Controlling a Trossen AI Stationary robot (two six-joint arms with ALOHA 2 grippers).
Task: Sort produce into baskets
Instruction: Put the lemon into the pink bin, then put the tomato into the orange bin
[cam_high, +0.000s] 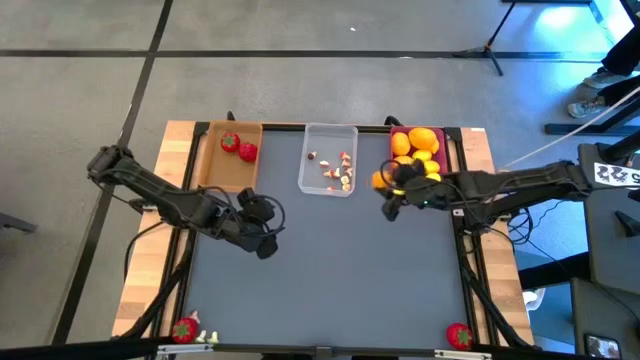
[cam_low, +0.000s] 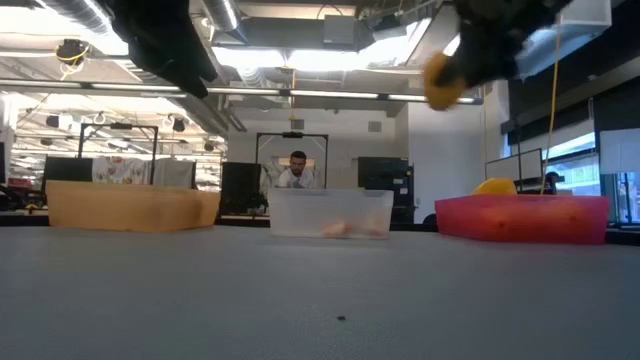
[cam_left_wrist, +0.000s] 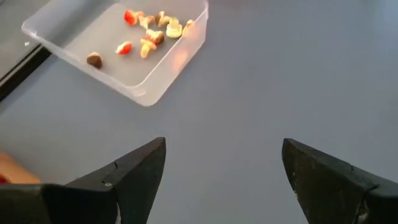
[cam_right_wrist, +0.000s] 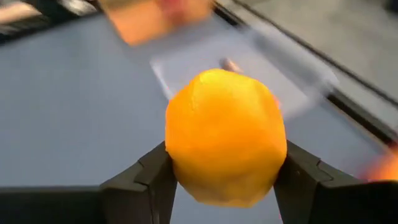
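Note:
My right gripper (cam_high: 384, 184) is shut on an orange round fruit (cam_right_wrist: 225, 146), high above the table beside the magenta-pink basket (cam_high: 447, 150), which holds several yellow and orange fruits (cam_high: 420, 145). My left gripper (cam_high: 268, 232) is open and empty over the grey table, near the clear basket (cam_high: 327, 172) with small mushroom-like bits (cam_left_wrist: 152, 34). The tan-brown basket (cam_high: 228, 157) holds two red strawberries (cam_high: 238, 147). Two more strawberries (cam_high: 185, 328) (cam_high: 458, 335) lie at the table's near edge. My right gripper pinches the orange fruit's two opposite sides (cam_right_wrist: 180, 168) between its two fingers. The fruit is lifted clear, well above the table, as the low view (cam_low: 445, 78) shows.
Wooden strips (cam_high: 150, 260) run along the table's left and right sides. A person (cam_low: 296, 170) sits in the room beyond the far edge. Bare grey table (cam_high: 330, 270) lies between the baskets and the near edge.

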